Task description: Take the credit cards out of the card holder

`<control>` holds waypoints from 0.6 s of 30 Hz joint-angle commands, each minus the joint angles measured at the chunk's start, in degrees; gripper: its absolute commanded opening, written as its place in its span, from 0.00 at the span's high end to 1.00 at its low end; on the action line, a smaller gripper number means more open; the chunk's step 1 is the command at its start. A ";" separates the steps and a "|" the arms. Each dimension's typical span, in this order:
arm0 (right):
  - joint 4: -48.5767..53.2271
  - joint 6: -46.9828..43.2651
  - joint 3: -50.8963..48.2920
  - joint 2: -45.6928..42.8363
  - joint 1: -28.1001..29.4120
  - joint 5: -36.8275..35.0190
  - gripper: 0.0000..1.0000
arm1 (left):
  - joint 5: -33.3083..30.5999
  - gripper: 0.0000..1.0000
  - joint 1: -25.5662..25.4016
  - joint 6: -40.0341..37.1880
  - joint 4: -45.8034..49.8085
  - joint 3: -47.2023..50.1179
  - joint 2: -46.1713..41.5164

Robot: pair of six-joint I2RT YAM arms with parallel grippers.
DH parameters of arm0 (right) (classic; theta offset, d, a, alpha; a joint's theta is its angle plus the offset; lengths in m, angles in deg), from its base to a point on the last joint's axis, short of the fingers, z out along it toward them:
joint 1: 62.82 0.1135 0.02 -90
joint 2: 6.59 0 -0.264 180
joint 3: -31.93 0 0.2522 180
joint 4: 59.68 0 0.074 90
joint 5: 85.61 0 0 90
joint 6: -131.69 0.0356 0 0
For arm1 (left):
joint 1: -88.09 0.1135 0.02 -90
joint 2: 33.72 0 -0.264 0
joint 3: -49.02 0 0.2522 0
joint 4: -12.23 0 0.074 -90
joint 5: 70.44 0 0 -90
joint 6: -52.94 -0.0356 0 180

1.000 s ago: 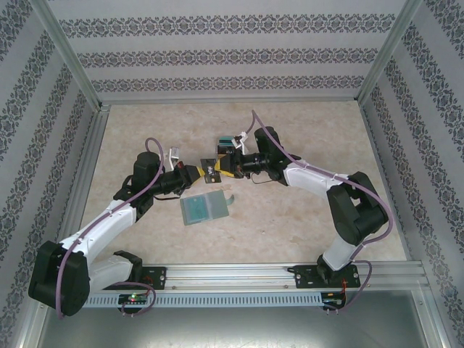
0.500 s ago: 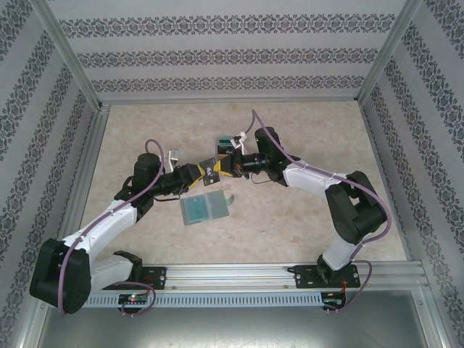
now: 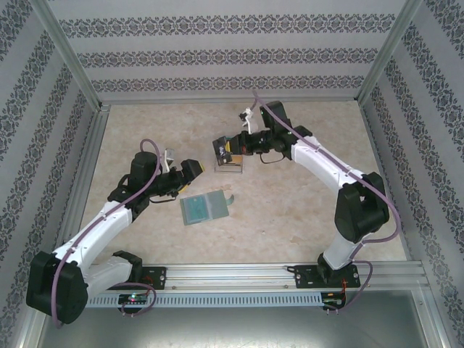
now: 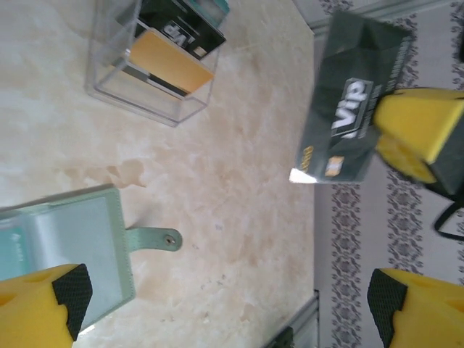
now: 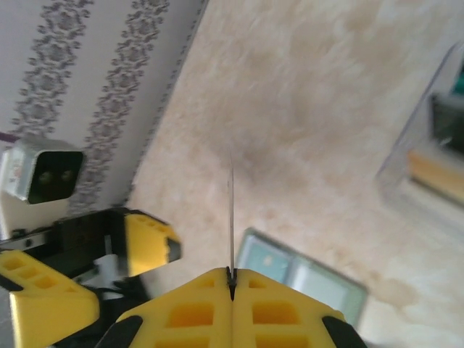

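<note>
The card holder (image 3: 204, 208) lies open on the table with its teal pocketed inside up and its tab (image 4: 152, 239) pointing right. A black credit card (image 3: 220, 151) with pale print hangs in the air, and my right gripper (image 3: 230, 147) is shut on its edge. In the right wrist view this card (image 5: 232, 210) shows edge-on between the closed jaws of the right gripper (image 5: 232, 279). My left gripper (image 3: 193, 167) stands open and empty to the left of the card, above the holder's far edge. Its wide-apart yellow fingers (image 4: 43, 304) frame the card holder (image 4: 65, 239) and the black card (image 4: 351, 109).
A clear upright plastic stand (image 3: 232, 171) sits just below the right gripper, with an orange card (image 4: 170, 65) and a black one (image 4: 181, 25) in it. Aluminium rails (image 3: 290, 272) and patterned walls border the beige table.
My left gripper opened, let go of the black card and drew back to the left. The right gripper shut on that card and carried it up and away toward the far side.
</note>
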 commanded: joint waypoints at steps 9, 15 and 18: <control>13.07 -40.31 7.66 4.87 3.28 -26.04 1.00 | -10.60 0.01 0.93 -8.47 13.17 -4.87 -4.44; 12.15 -56.76 9.51 8.43 7.62 -38.78 1.00 | -10.59 0.01 1.00 -9.40 13.57 -5.31 -3.85; 11.20 -63.05 10.08 10.62 9.25 -43.44 1.00 | -10.29 0.01 1.01 -9.49 13.70 -5.37 -3.39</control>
